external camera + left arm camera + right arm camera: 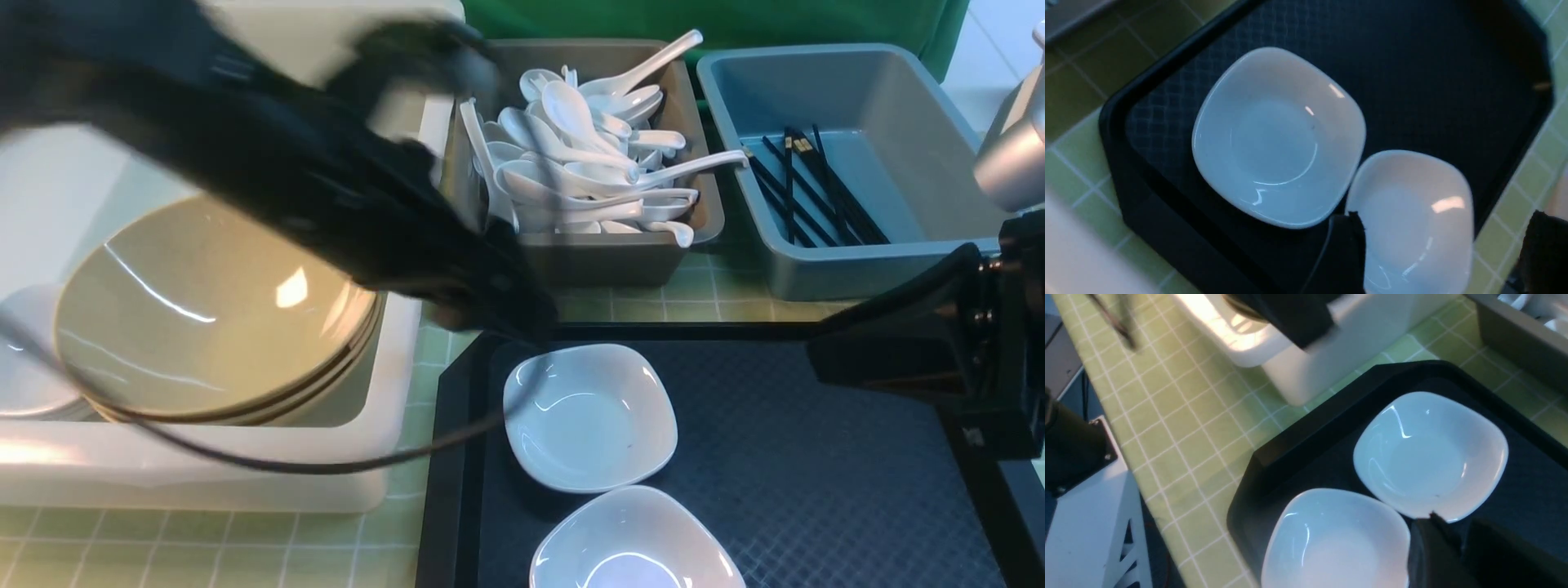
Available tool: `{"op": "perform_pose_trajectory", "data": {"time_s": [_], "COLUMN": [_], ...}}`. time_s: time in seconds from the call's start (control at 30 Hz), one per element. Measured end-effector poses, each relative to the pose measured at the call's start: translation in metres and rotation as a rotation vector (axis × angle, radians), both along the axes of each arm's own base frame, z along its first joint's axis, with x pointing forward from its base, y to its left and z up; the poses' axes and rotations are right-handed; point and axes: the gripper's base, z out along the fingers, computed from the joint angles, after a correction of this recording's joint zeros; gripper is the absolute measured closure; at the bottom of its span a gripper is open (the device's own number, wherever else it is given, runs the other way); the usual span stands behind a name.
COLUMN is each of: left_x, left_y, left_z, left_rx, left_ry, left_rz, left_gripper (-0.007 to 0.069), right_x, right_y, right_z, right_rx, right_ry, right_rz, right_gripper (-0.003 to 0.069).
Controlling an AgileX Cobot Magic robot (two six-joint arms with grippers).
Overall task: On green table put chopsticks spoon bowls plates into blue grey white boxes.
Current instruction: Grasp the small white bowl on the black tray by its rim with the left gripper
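Left gripper [1445,214] gapes above the tray [816,490] near two touching plates [589,416]. Right gripper [1453,533]: cannot tell. A glossy rim may slip, jolting its neighbour.

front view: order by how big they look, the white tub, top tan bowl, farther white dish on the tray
1. large translucent white plastic tub
2. wide glossy tan bowl, inside that tub
3. small glossy white rounded-square dish
No close calls.

left arm [310,188]: black (blurred) | cable [286,468]: thin, black | left hand [1445,214]: black fingers [1345,253] | right arm [922,327]: black, silver joint [1012,155]
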Motion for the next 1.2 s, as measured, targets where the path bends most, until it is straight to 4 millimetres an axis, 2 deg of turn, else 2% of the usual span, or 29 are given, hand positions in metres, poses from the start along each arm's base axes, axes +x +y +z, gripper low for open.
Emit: {"op": "perform_pose_trajectory", "data": {"time_s": [0.1,0.13,0.27,0.43,0.67,0.83,1.0,1.07,1.2], "left_x": [0.016,0.029,0.055,0.087,0.103,0.108,0.109,0.109,0.107], "left_y": [-0.022,-0.033,-0.05,-0.067,-0.065,-0.067,-0.072,-0.073,-0.073], "left_z": [-0.012,-0.02,-0.038,-0.079,-0.108,-0.12,-0.145,-0.151,-0.152], "left_rx": [0.047,0.081,0.17,0.315,0.45,0.457,0.452,0.46,0.47], "left_ry": [0.029,0.045,0.095,0.156,0.092,0.094,0.165,0.189,0.214], "left_rz": [0.003,0.017,0.044,0.067,0.075,0.078,0.082,0.075,0.05], "left_gripper": [0.0155,0.0163,0.0179,0.0179,0.0179,0.0179,0.0181,0.0216,0.0396], "right_x": [0.0,0.0,0.0,-0.001,-0.002,-0.002,-0.002,-0.002,-0.002], "right_y": [0.0,0.0,0.0,0.0,0.0,0.0,0.0,0.0,0.0], "right_z": [0.0,0.0,0.0,0.0,-0.001,-0.001,-0.001,-0.001,-0.001], "right_rx": [0.0,0.0,0.0,0.0,-0.002,-0.002,-0.002,-0.002,-0.002], "right_ry": [0.001,0.001,0.002,0.005,0.015,0.015,0.015,0.015,0.015], "right_rz": [0.001,0.001,0.001,0.004,0.015,0.015,0.015,0.015,0.015], "right_gripper": [0.0503,0.0487,0.045,0.041,0.0405,0.0405,0.0405,0.0405,0.0405]}}
